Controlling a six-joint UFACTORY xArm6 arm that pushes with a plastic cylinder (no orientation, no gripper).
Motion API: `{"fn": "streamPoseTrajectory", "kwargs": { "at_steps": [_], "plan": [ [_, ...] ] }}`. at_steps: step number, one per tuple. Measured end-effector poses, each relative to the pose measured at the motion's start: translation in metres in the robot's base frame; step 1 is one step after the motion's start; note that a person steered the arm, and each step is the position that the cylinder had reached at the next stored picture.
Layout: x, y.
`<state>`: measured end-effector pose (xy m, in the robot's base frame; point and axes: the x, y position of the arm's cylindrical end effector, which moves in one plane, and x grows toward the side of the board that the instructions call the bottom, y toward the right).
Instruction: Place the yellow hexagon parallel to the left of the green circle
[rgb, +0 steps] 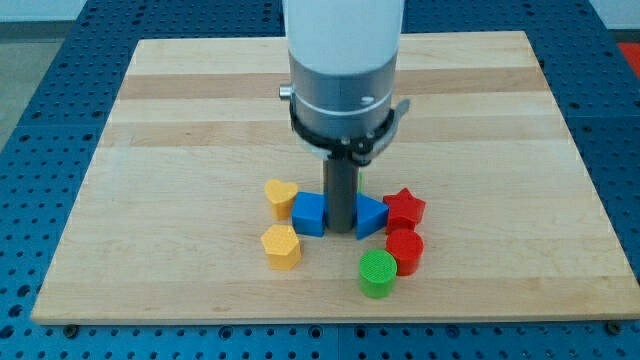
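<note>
Between the blue cube (310, 213) and blue triangle (371, 215) stands my tip (341, 232); no claw shows. Yellow hexagon (281, 246) sits left of green circle (378, 273).

Room is being left open at the view's left of the green circle (378, 273), w/ the yellow hexagon (281, 246) lying further that way. The view's right is being blocked by the red cylinder (405, 250), touching it.

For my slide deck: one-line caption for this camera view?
My tip sits between two blue blocks, with the yellow hexagon left of the green circle.
</note>
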<state>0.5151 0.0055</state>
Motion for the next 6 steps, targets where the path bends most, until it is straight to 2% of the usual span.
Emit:
{"fn": "streamPoseTrajectory", "kwargs": {
  "at_steps": [2, 3, 4, 6],
  "plan": [
    [0.001, 0.003],
    [0.029, 0.018],
    [0.033, 0.019],
    [0.022, -0.047]
  ]
}}
